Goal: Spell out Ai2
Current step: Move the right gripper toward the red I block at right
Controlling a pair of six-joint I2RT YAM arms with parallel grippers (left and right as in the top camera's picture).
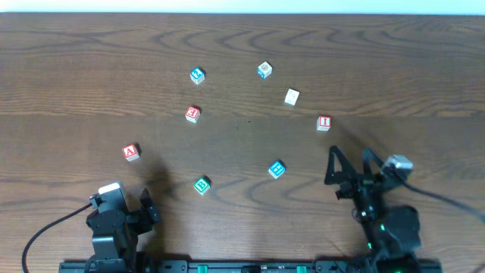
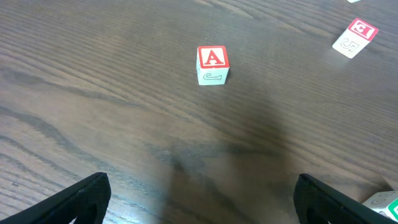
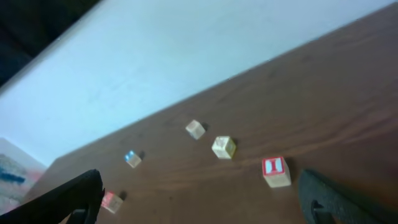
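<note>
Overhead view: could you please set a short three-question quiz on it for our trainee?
1. True or false: the red A block lies nearer the left gripper than the right gripper.
2. Which block lies closest to the right gripper? A) red I block B) red E block C) green block
3. Fill in: both grippers are open and hold ____.

Key: 1 true; 2 A; 3 nothing.
</note>
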